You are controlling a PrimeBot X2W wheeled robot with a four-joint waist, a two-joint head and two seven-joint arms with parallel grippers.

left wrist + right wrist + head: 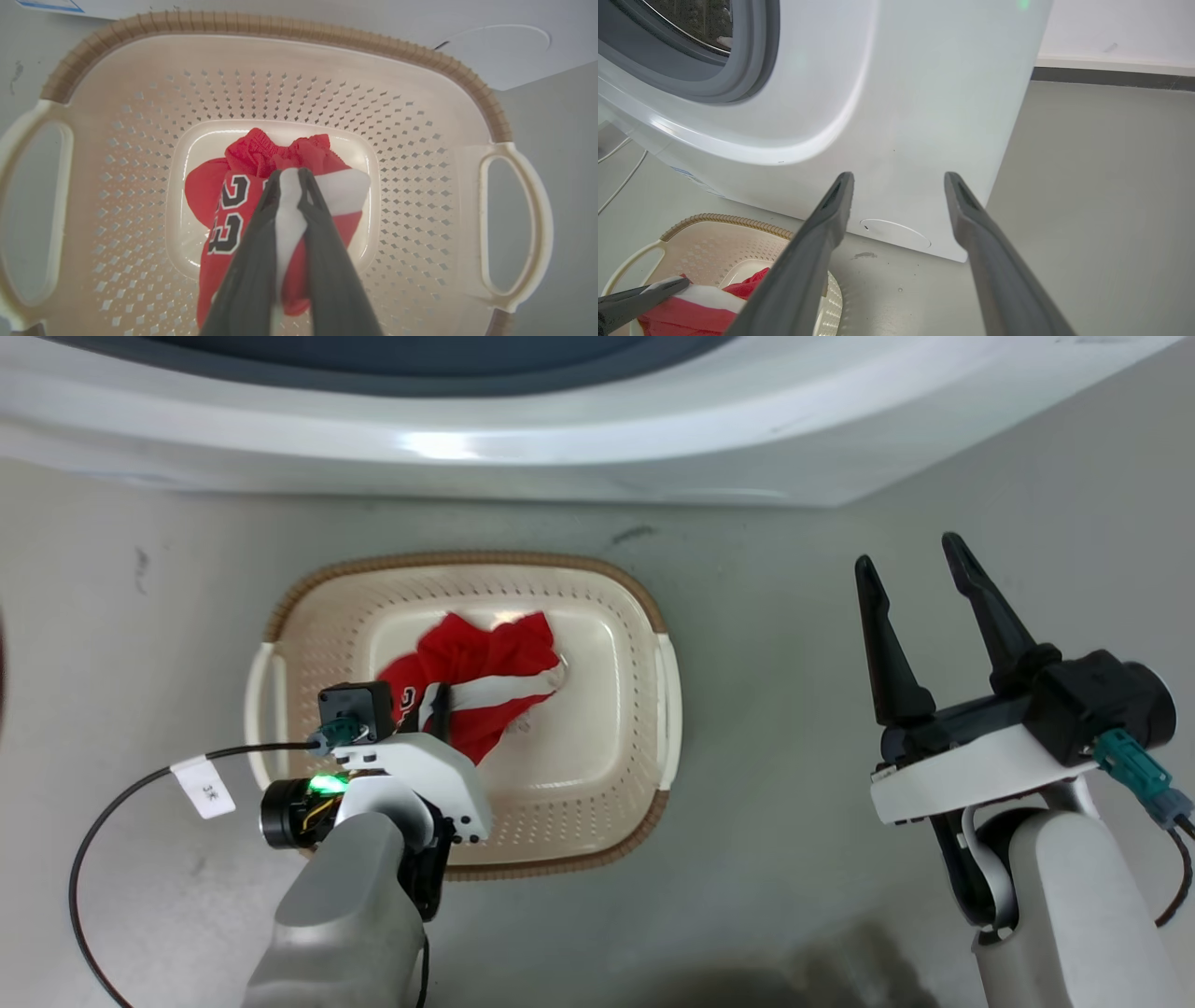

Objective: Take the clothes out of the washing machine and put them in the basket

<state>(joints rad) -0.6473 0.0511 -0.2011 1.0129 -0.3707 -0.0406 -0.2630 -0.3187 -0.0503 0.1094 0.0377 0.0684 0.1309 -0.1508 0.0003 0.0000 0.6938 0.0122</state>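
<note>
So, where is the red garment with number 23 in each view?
Head view: red garment in the basket's middle.
Left wrist view: centre, white trim pinched by the left gripper.
Right wrist view: bottom-left corner, inside the basket.
Shared landmark: the basket's brown rim.

Laundry corner: white front-loading washing machine [901,93], perforated basket [579,807] on bare grey floor [1087,186], plain wall [1111,28].

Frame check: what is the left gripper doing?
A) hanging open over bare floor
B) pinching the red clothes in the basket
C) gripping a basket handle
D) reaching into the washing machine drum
B: in the left wrist view the left gripper is shut on the white stripe of the clothes, which lie inside the basket.
</note>
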